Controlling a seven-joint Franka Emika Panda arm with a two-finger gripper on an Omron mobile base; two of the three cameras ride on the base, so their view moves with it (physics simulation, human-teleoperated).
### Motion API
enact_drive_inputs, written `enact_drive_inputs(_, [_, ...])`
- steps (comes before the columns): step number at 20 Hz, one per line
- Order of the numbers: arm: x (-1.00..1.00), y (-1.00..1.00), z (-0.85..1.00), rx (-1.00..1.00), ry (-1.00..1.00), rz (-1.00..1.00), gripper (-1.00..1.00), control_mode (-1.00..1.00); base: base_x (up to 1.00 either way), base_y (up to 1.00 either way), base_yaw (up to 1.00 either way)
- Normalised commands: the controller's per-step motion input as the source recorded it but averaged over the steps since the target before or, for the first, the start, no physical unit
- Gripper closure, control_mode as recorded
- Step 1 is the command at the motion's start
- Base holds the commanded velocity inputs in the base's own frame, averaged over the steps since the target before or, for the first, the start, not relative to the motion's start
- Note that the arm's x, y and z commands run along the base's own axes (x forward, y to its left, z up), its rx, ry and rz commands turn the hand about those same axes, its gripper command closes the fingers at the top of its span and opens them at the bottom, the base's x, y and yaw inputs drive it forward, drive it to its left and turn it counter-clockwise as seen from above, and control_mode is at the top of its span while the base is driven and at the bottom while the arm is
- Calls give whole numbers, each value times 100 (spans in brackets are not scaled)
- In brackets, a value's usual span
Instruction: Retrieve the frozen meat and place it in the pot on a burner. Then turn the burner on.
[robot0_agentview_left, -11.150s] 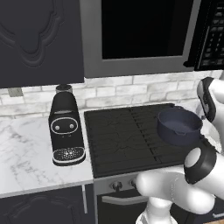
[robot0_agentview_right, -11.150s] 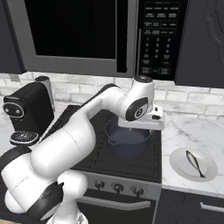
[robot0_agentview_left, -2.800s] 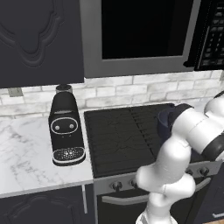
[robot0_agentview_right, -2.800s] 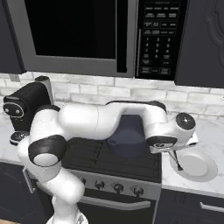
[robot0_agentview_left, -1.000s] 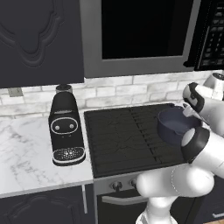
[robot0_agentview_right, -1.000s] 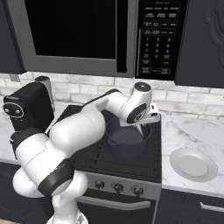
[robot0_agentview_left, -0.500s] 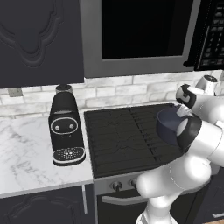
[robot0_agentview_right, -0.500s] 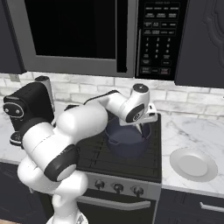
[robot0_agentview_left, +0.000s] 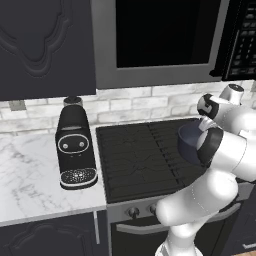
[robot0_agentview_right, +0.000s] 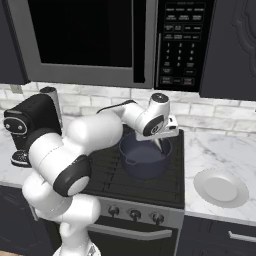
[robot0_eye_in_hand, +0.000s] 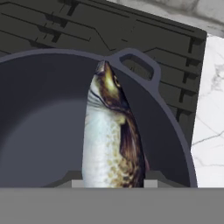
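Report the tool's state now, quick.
Tool: shut on the fish, holding it over the pot.

A speckled fish hangs lengthwise over the dark pot, head beside its loop handle; black grates and marble surface lie beyond

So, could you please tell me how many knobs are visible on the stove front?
3 in the right base view: left knob, middle knob, right knob. The arm may hide others.
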Motion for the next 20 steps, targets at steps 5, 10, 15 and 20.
enact_drive_inputs(5, [0,19,-8,0,0,0,100,-100,0,0,0])
enact_drive_inputs(10, [0,17,0,0,0,0,100,-100,0,0,0])
enact_drive_inputs(15, [0,12,0,0,0,0,100,-100,0,0,0])
enact_drive_inputs(20, [0,20,-7,0,0,0,100,-100,0,0,0])
